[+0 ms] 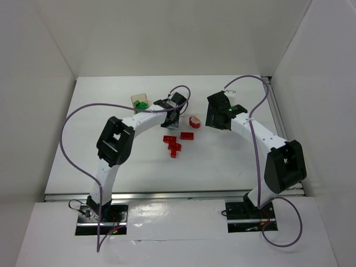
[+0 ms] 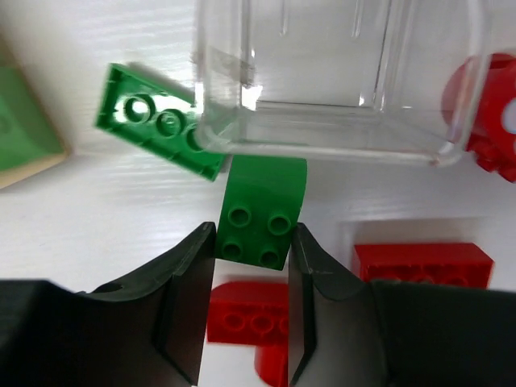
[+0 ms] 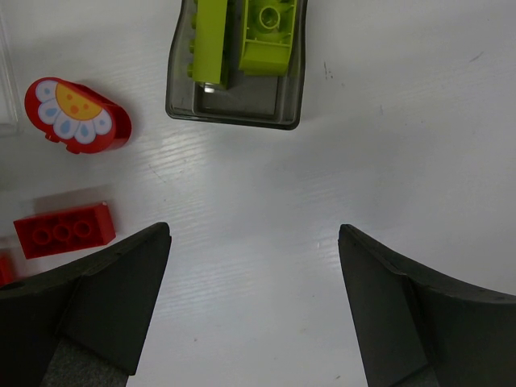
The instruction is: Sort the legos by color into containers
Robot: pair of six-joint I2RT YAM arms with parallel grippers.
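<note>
**brickfan:** The left gripper (image 2: 251,234) is clamped on the curved green brick (image 2: 260,211). A pad sits against each side of its near end while the brick is held studs-up off the table (image 2: 121,210). How firm the pinch is can't be told. The side-on grab makes sense, since the flat flanks are the only good faces to squeeze.

**yam_watcher:** Yep. Right under the jaws there's a red L-shaped brick (image 2: 246,322), and just right of the right finger a long red brick (image 2: 423,262). Both are left alone, probably because green is the colour in hand.

Just beyond the fingertips sits the clear container (image 2: 322,133), with nothing in it. The curved brick's far end touches or tucks under its near wall, hard to say which. Left of the jaws a flat green brick (image 2: 149,117) has one end hidden behind that container's corner.

**brickfan:** Farther out and left is the tan container (image 1: 139,98), with green pieces inside. That's the likely drop spot.

**yam_watcher:** The right gripper (image 3: 254,242) has its jaws spread wide with nothing but bare table between them. It looks parked clear of the left arm.

Straight beyond those jaws is the smoky container (image 3: 179,72) holding yellow-green bricks (image 3: 266,36), so that colour looks sorted. Off to the left lies a flower-printed red piece (image 3: 78,115), not yet binned.
</note>
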